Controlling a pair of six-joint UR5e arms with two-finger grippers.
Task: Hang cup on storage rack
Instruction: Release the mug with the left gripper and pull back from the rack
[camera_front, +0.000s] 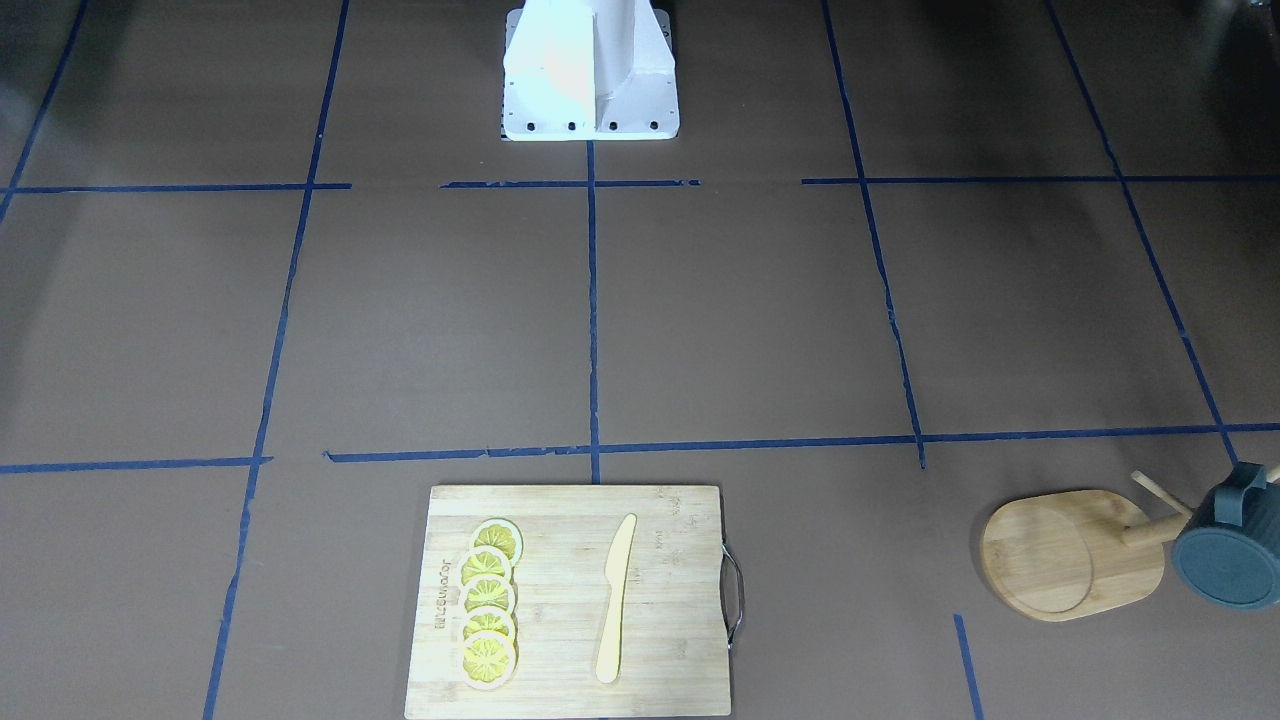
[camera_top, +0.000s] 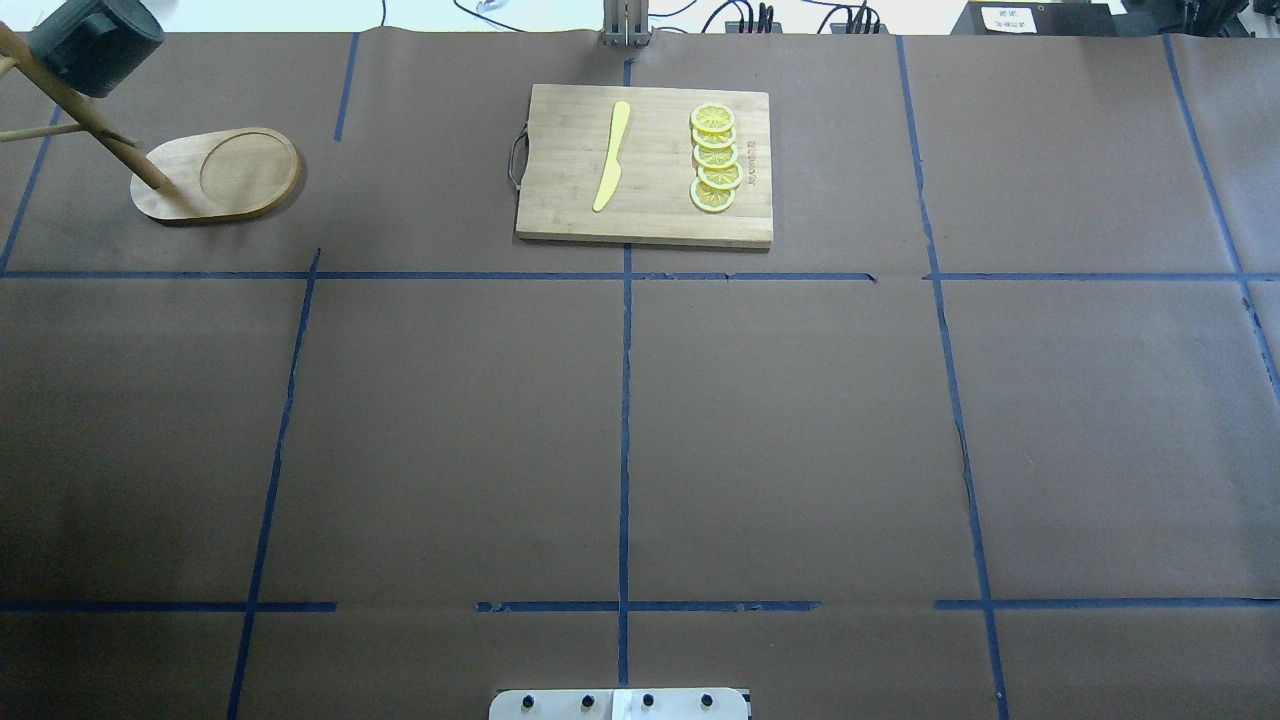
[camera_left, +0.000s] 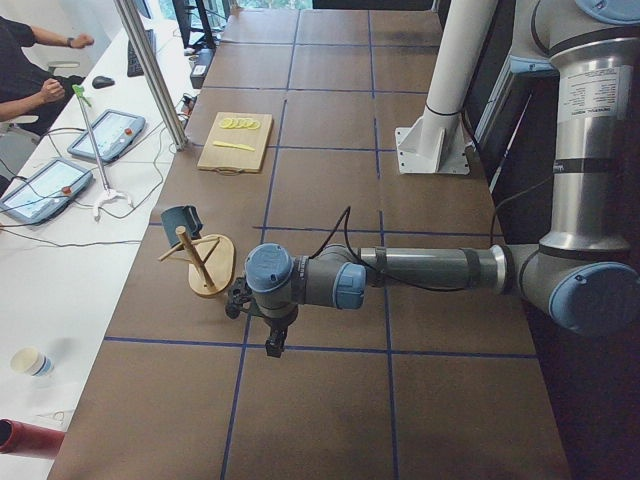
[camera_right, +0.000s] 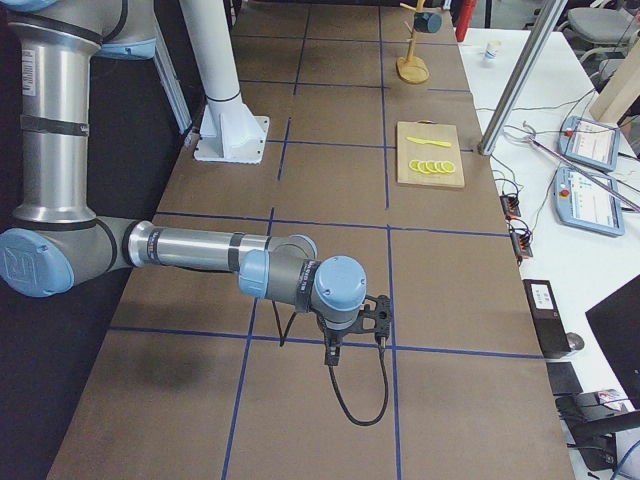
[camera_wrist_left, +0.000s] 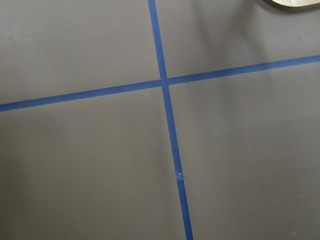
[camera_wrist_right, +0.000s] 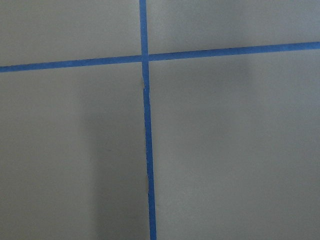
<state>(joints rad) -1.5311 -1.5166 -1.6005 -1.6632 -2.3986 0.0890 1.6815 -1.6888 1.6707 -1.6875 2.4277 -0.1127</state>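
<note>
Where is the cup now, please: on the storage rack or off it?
On it: the cup hangs from a peg near the top of the storage rack, clear of the table.

The worktop (camera_top: 800, 420) is covered in brown paper, marked into squares by blue tape (camera_top: 625, 400). Alongside it runs a white desk (camera_left: 40, 290) carrying two tablets (camera_left: 105, 135) and a paper cup (camera_left: 30, 361). A slanting metal pole (camera_left: 150, 70) rises at its edge, and a person (camera_left: 20, 60) sits there.
</note>
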